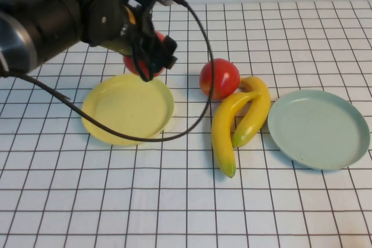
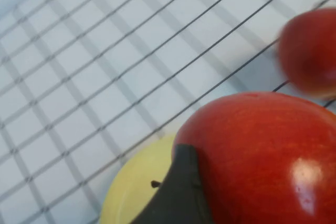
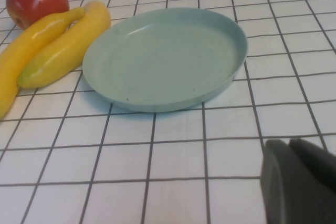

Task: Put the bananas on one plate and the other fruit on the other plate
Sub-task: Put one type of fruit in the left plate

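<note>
My left gripper (image 1: 146,56) is shut on a red apple (image 1: 140,65) and holds it above the far rim of the yellow plate (image 1: 128,108). In the left wrist view the held apple (image 2: 262,156) fills the lower part, with one finger (image 2: 181,192) against it and the yellow plate (image 2: 136,182) below. The second red apple (image 1: 220,78) sits on the table mid-scene, touching the two yellow bananas (image 1: 238,117), which lie side by side left of the empty blue-green plate (image 1: 318,129). My right gripper (image 3: 299,182) is shut and empty near the blue-green plate (image 3: 165,56).
The table is covered with a white cloth with a black grid (image 1: 174,201). A black cable (image 1: 197,103) from the left arm hangs across the yellow plate's near rim. The right arm does not show in the high view.
</note>
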